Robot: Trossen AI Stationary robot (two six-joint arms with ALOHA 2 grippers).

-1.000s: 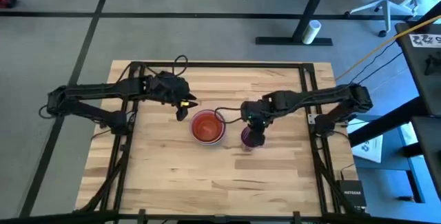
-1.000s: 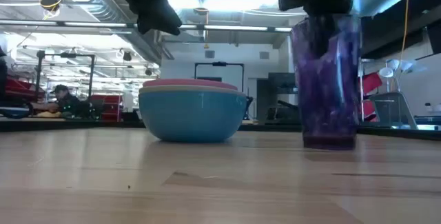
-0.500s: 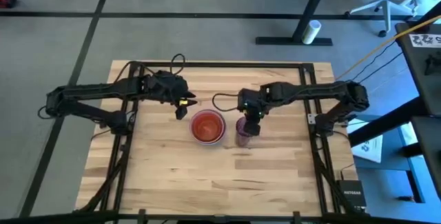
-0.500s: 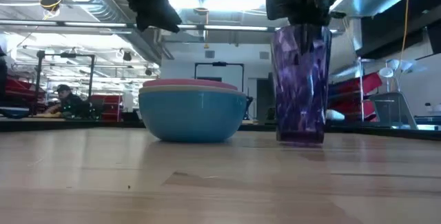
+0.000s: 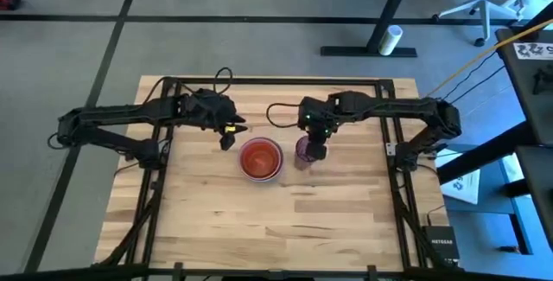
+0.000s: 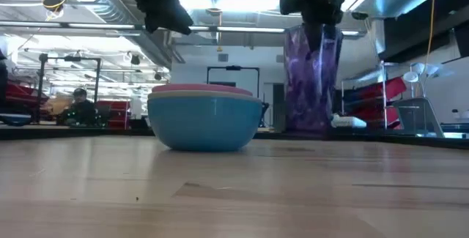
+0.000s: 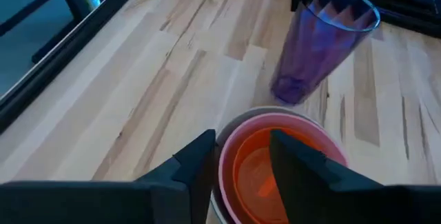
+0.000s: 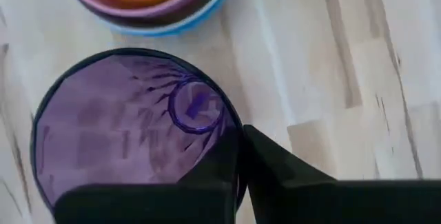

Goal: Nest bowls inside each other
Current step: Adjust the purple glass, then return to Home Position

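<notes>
A stack of nested bowls point(image 5: 260, 159) sits mid-table, pale blue outside point(image 6: 204, 124), pink and orange-red inside point(image 7: 275, 165). Just to its right a tall, clear purple tumbler point(image 5: 304, 153) hangs nearly upright, with my right gripper point(image 5: 316, 139) shut on its rim. The low view shows the tumbler point(image 6: 311, 80) beside the stack. My left gripper point(image 5: 229, 134) hovers open above the stack's left edge, touching nothing; in its wrist view the stack's rim shows between its fingers point(image 7: 241, 145). My right gripper pinches the tumbler's rim wall point(image 8: 231, 148), one finger inside the tumbler and one outside point(image 8: 275, 176). The fingers come from above, pointing down. The tumbler hangs nearly upright below them, its base point(image 6: 306, 129) a little above the tabletop.
Bare wooden tabletop point(image 5: 259, 220) lies to the near side of the stack. A black frame point(image 5: 389, 99) runs around the table's edges. A cable loop point(image 5: 278, 115) hangs from my right arm above the table.
My right gripper has carried the purple tumbler toward the table's far edge and slightly left, closer to the stack of bowls. The tumbler has risen off the table and stays nearly upright. The stack has stayed where it was.
</notes>
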